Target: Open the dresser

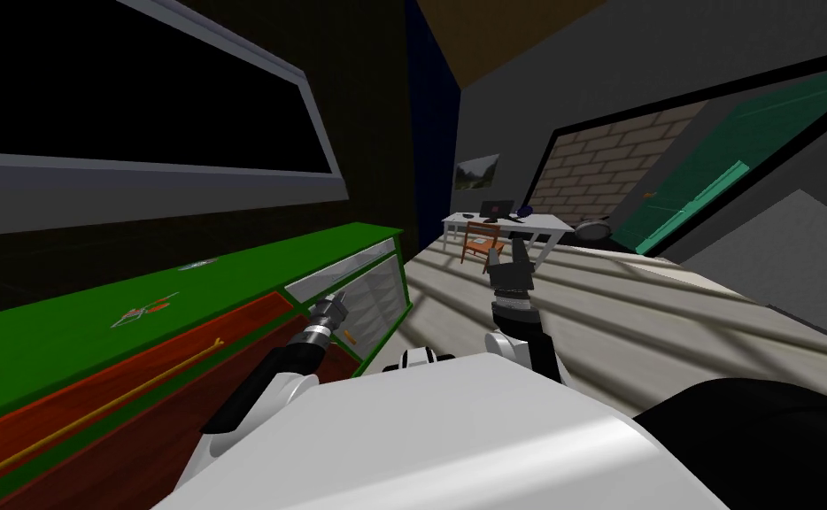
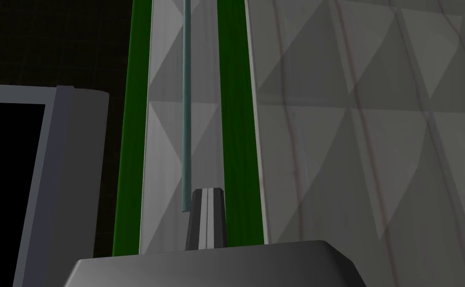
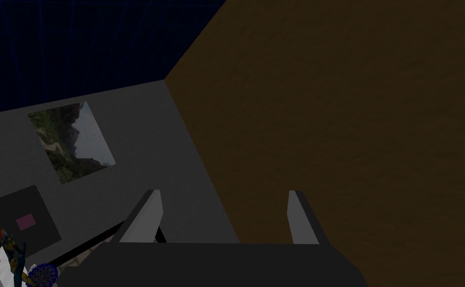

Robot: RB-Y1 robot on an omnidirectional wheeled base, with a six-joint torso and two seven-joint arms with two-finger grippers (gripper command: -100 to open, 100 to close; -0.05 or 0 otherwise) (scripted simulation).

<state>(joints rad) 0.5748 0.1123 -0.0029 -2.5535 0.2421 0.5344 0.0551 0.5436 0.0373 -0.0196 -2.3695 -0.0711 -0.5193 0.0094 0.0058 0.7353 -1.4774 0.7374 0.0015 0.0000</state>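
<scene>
At white top drawer of dresser (image 1: 93, 328); left hand (image 2: 206, 193) closed beside handle (image 2: 186, 109)

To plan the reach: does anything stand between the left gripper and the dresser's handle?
Nothing visible does. The shut left gripper sits right beside the near end of the thin grey handle on the white top drawer.

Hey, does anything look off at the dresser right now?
The left end effector is shut beside the thin grey bar on the dresser, not around it. Nothing looks spilled or broken.
</scene>
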